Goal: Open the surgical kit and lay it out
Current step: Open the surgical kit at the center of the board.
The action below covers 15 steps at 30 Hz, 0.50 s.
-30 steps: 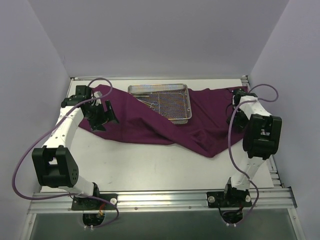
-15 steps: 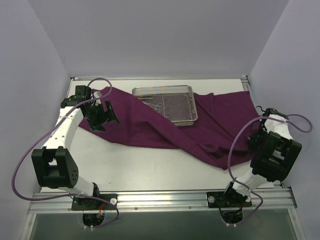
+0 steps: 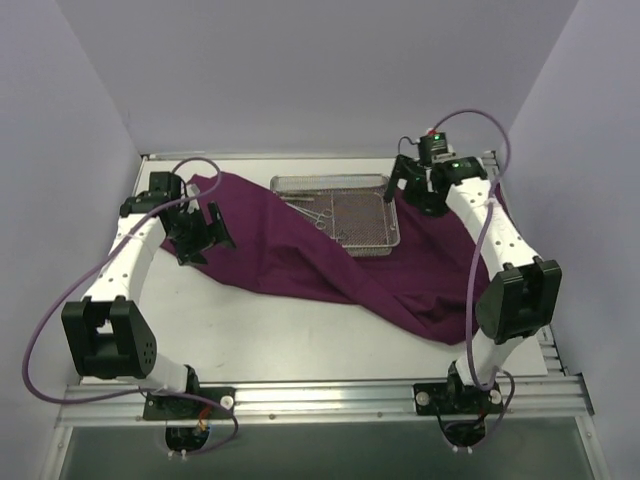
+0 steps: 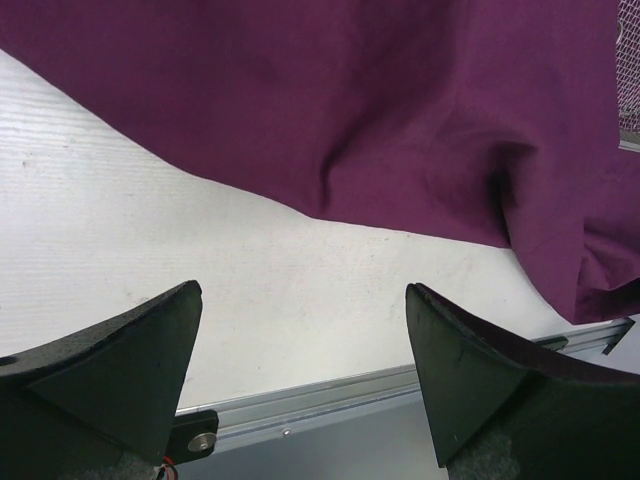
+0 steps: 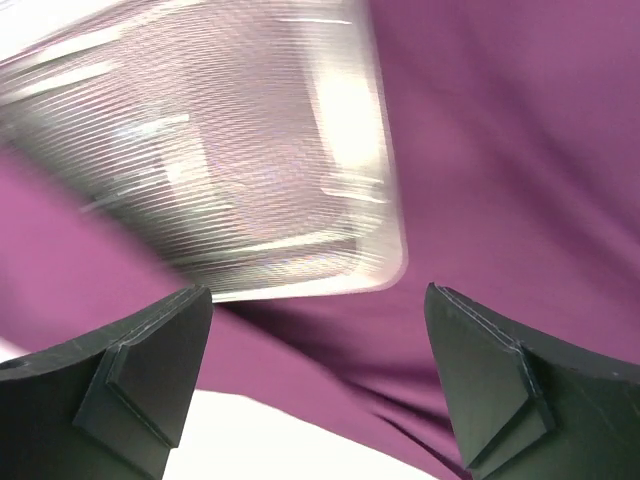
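My left hand (image 4: 302, 292) hangs open over the desk (image 4: 150, 240) beside the cloth (image 3: 290, 250), my right hand (image 5: 318, 292) open above the tray (image 3: 330, 179) corner.

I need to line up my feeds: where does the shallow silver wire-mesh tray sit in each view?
Top external: shallow silver wire-mesh tray, back centre, on the dark purple cloth.
Left wrist: just its edge, top right corner.
Right wrist: blurred, upper left.
Shared landmark: that cloth beneath it.

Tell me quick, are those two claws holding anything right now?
Left gripper: open, holding nothing, over the purple cloth edge.
Right gripper: open, holding nothing, over the mesh tray.
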Each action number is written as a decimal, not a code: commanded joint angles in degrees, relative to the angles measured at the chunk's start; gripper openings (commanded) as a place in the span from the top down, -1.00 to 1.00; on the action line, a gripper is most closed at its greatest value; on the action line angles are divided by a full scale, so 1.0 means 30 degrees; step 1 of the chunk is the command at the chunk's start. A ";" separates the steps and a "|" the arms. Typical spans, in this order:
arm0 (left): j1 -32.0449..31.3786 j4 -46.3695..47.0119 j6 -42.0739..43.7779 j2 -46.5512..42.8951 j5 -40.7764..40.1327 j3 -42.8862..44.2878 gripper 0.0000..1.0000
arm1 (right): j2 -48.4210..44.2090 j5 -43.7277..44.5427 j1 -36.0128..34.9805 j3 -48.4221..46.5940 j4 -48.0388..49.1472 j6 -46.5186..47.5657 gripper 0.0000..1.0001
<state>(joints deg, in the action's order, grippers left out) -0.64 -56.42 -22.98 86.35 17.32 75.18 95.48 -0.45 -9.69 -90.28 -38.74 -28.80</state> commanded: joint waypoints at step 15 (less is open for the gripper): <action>0.0888 -0.1407 -0.0659 -0.2180 -0.0793 0.0575 -0.84 | 1.1618 -1.2124 -0.5205 -0.8138 0.5180 0.2038 -0.83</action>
<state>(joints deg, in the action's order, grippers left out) 1.45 -59.48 -24.84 81.93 16.16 75.20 130.30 -30.24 -23.35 -111.13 -20.53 -24.97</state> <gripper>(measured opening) 0.921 0.917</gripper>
